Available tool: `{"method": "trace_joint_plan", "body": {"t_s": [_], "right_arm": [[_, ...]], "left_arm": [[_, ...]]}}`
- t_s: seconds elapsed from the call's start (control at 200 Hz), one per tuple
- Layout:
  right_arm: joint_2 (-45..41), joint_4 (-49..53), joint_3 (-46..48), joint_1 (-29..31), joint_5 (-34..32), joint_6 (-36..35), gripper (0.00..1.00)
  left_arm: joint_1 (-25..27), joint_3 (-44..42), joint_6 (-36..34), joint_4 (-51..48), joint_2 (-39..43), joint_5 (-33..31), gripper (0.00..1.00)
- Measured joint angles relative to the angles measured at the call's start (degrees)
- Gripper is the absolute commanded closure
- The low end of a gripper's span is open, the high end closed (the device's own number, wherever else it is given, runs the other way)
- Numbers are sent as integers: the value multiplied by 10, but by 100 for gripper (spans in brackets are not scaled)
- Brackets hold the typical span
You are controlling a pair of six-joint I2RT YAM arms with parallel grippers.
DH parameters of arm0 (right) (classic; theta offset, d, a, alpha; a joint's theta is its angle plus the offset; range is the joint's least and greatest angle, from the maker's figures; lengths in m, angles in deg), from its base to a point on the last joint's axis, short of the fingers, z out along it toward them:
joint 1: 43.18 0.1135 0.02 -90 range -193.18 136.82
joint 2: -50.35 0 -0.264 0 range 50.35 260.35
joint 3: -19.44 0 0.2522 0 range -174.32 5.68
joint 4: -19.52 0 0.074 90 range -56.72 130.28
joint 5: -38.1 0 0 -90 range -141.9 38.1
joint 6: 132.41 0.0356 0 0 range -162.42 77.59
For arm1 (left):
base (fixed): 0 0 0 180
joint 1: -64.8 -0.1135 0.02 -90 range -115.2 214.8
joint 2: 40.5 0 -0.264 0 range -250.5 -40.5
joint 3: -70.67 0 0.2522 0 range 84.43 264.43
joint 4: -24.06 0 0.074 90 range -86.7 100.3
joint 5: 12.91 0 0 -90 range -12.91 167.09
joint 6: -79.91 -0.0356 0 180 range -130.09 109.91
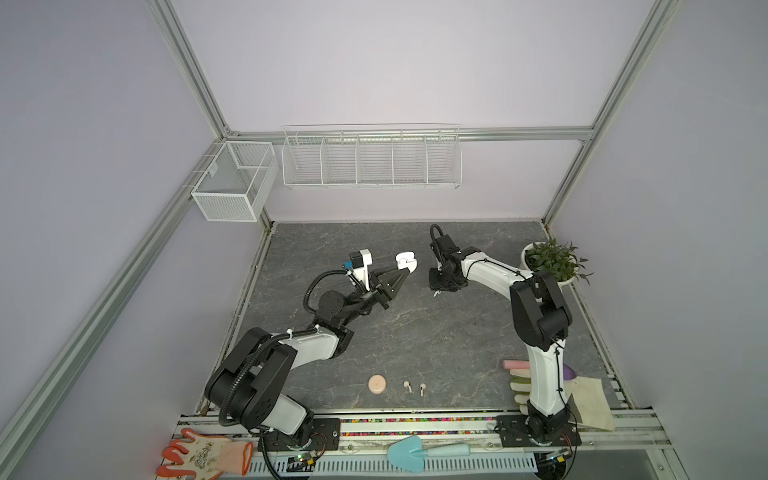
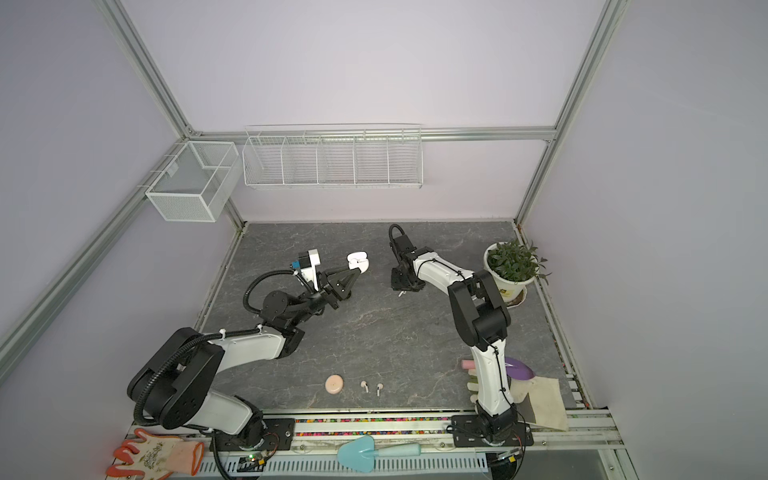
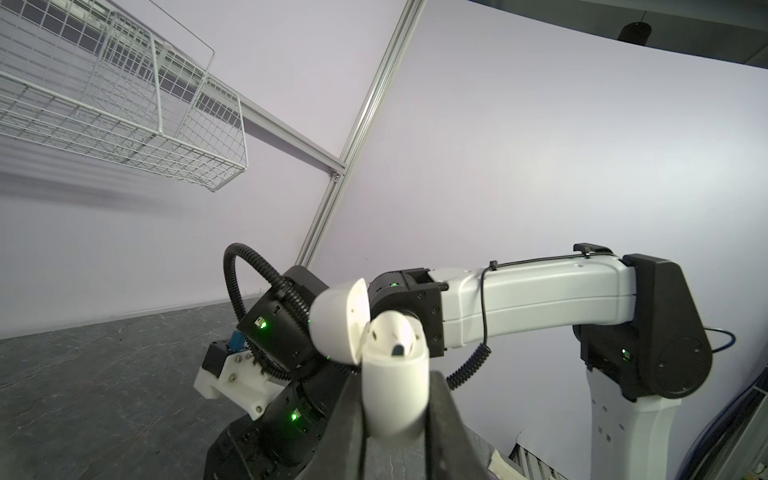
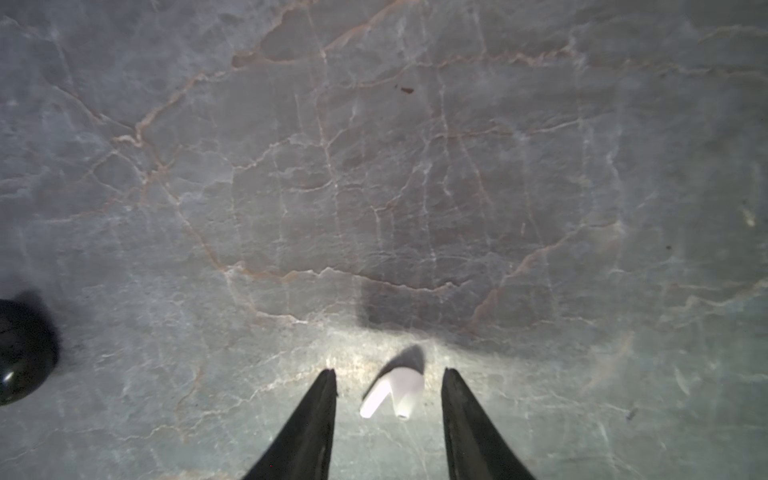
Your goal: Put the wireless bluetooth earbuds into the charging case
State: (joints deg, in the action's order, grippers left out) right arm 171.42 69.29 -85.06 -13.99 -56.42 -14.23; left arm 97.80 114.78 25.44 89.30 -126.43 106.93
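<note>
My left gripper is shut on a white charging case, held above the table with its lid hinged open; both top views show it. A white earbud sits in the case mouth. My right gripper is open, pointing down just above the table, with a white stemmed earbud lying between its fingertips, untouched. This earbud peeks out below the gripper in a top view. Two pale pink earbuds lie near the front edge.
A round pink case lies shut beside the pink earbuds. A potted plant stands at the right edge. Gloves and a cloth lie by the right arm's base. A black rounded object rests near my right gripper.
</note>
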Motion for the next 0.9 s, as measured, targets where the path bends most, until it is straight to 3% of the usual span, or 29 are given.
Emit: {"method": "trace_joint_plan", "body": {"t_s": [0.35, 0.9], "right_arm": [[15, 27, -11, 5, -15, -14, 67], [17, 36, -13, 9, -19, -25, 67]], "left_arm": [[-5, -1, 0, 0, 0, 0, 100], [-7, -3, 0, 0, 0, 0, 100]]}}
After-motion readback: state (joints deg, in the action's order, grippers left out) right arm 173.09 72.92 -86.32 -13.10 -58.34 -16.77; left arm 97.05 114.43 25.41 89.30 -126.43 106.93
